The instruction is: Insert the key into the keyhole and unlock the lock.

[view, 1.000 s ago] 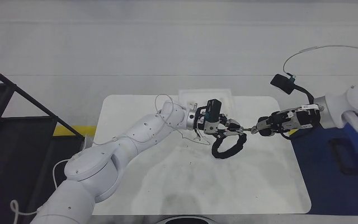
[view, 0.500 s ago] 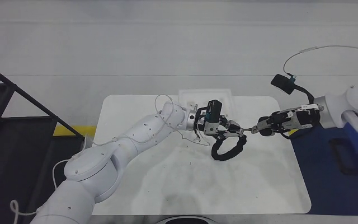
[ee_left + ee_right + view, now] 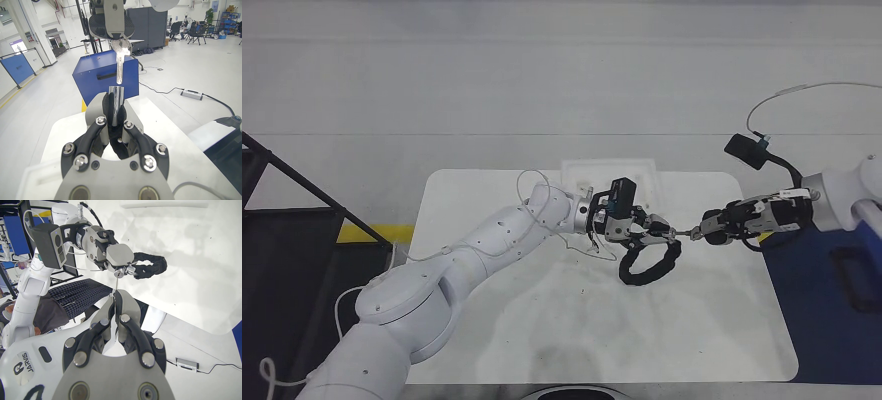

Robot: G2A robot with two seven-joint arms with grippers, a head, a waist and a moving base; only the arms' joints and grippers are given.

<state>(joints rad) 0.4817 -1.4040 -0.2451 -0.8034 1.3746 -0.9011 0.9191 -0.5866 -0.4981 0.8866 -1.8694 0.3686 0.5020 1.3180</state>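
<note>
Now, from where I stand, the white round-cornered tabletop (image 3: 542,330) is the biggest thing, with a blue metal cabinet (image 3: 832,300) against its 3 o'clock side. The white left arm (image 3: 492,245) runs in from 8 o'clock toward the middle, and the right arm (image 3: 842,190) runs in from 3 o'clock. The two meet nose to nose a little to the 2 o'clock side of the tabletop's centre.

The left claw (image 3: 647,232) is closed down on the black fabric-sleeved cable lock (image 3: 650,262). Its fingers (image 3: 94,106) pinch the chrome cylinder (image 3: 116,100), whose end faces the other arm, while the black loop curls away toward 6 o'clock as seen from above.

The right claw (image 3: 704,232) is squeezed tight on the head of the silver key (image 3: 120,62), with a second key head just beside it. The blade points straight at the keyhole (image 3: 118,274), and its tip sits right at the cylinder's end face. Whether it has gone in at all I cannot tell.
</note>
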